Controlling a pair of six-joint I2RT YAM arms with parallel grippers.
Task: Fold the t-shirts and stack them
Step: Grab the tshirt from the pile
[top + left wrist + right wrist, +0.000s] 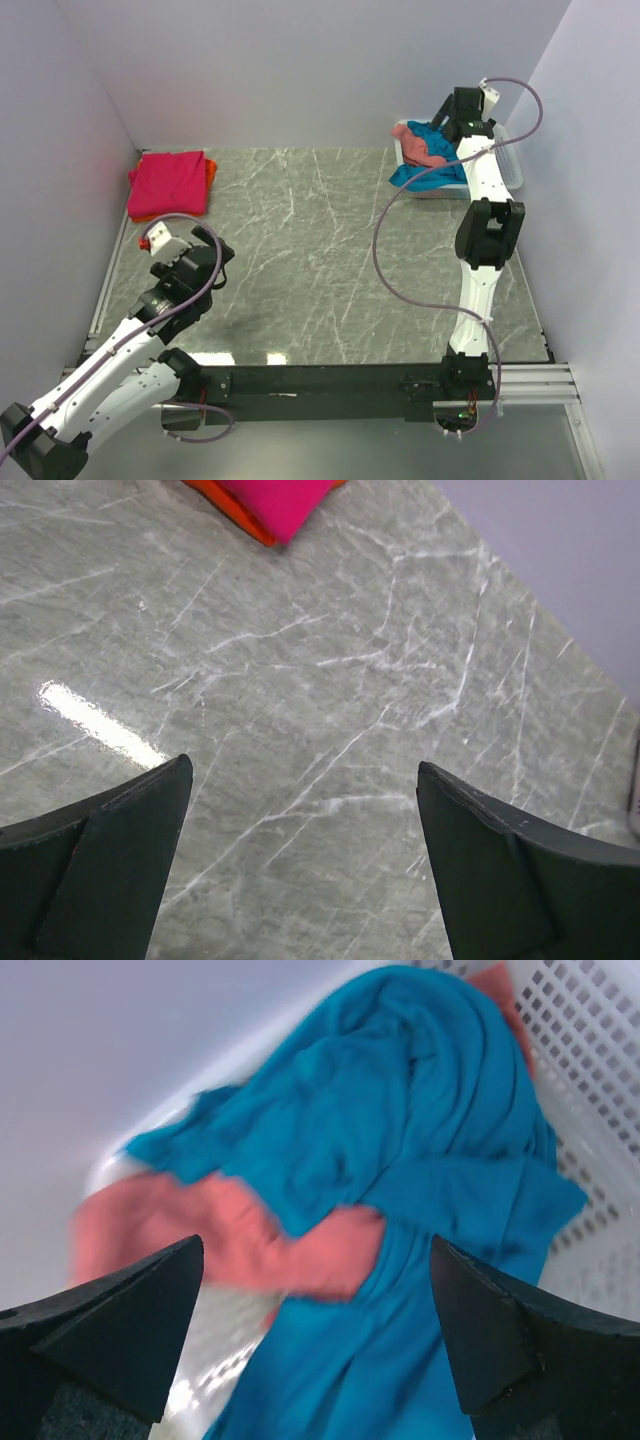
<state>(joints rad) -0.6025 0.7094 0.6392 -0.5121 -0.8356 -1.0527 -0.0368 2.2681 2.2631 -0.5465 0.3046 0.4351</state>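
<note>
A folded magenta-pink t-shirt [168, 182] lies on an orange t-shirt [209, 168] at the table's far left; both show at the top of the left wrist view [280, 500]. A crumpled teal-blue t-shirt [415, 172] and a salmon-pink t-shirt [428, 148] lie in the white mesh basket [512, 168] at the far right. My right gripper [315, 1335] is open just above them, over the teal-blue shirt [400, 1160] and the salmon-pink shirt [230, 1240]. My left gripper [305, 865] is open and empty above bare table at the near left.
The grey marble table [320, 250] is walled at the back and both sides. The basket wall [590, 1070] rises to the right of my right gripper. Purple cables loop from both arms.
</note>
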